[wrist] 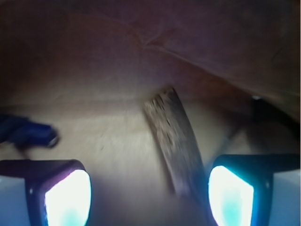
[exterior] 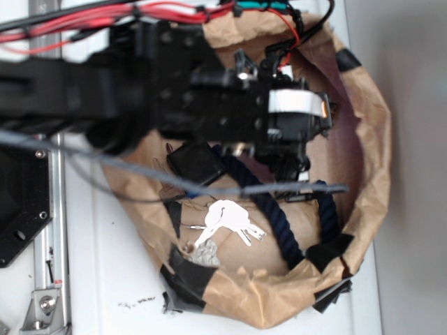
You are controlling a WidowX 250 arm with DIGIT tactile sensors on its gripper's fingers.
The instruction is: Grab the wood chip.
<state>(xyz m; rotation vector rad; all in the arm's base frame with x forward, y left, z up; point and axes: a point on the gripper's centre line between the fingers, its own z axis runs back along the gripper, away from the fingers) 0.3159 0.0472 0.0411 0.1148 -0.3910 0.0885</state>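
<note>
One wood chip (wrist: 175,141), steeply diagonal

- One wood chip (wrist: 174,141) is counted, seen in the wrist view only.
- One square black pouch (exterior: 195,162) is counted.
- One dark blue rope (exterior: 283,227) is counted.
- One bunch of pale keys (exterior: 227,222) is counted; the number of keys cannot be told.
- One crumpled brown paper liner (exterior: 370,139) is counted.
- Two lit fingertips (wrist: 68,197) of the one hand (wrist: 150,195) are counted.
</note>
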